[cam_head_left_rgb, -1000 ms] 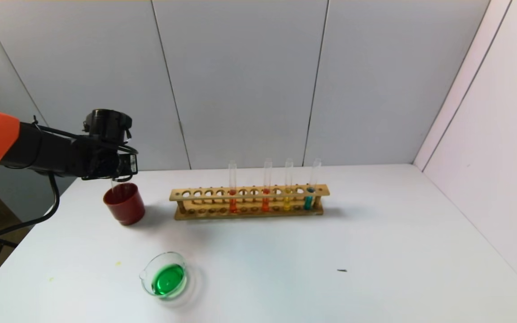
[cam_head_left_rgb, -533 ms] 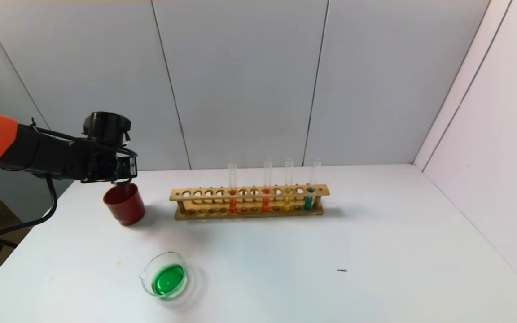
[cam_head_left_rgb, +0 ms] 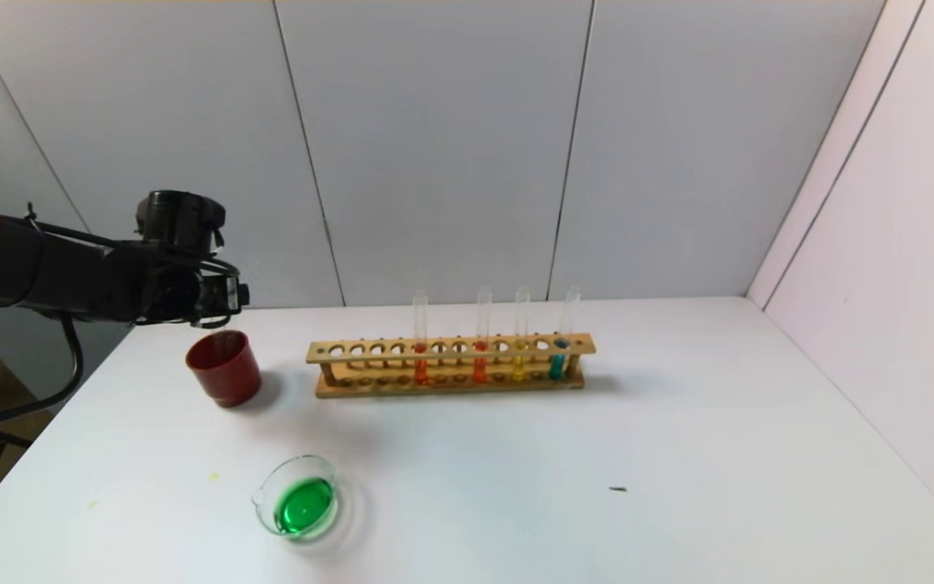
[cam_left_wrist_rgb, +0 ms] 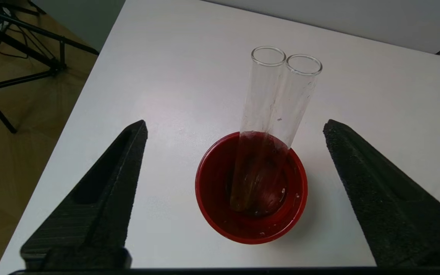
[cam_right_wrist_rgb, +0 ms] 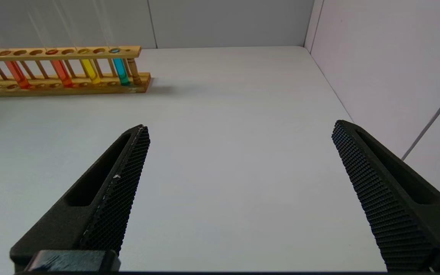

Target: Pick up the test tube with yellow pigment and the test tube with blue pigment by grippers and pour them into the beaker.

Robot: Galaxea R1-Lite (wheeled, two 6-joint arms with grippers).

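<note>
Left claw (cam_left_wrist_rgb: pixel 235 133) spread wide and released, hovering just above the dark red plastic cup (cam_head_left_rgb: pixel 224 367) at the far left of the white surface (cam_head_left_rgb: pixel 678 454), with nothing between the two black fingers (cam_left_wrist_rgb: pixel 101 183). Inside that cup, two empty clear test tubes (cam_left_wrist_rgb: pixel 277 99) leaning side by side and touching, open mouths up, round bottoms resting on the wet cup floor. To the right of the cup, a wooden test tube rack (cam_head_left_rgb: pixel 451 365) standing lengthwise across the surface, carrying four upright tubes: two with orange-red liquid (cam_head_left_rgb: pixel 421 369), then the test tube with yellow pigment (cam_head_left_rgb: pixel 520 357), then the test tube with blue pigment (cam_head_left_rgb: pixel 558 357) in the hole nearest the rack's right end. Nearer the robot, well apart from rack and cup, the beaker (cam_head_left_rgb: pixel 298 507), low and clear with a pouring lip, holding green liquid. Small dark speck (cam_head_left_rgb: pixel 618 489) lying alone on the surface to the right. Right claw (cam_right_wrist_rgb: pixel 239 172) also spread open and holding nothing, low over bare surface on the right side, rack seen off to its far side.
</note>
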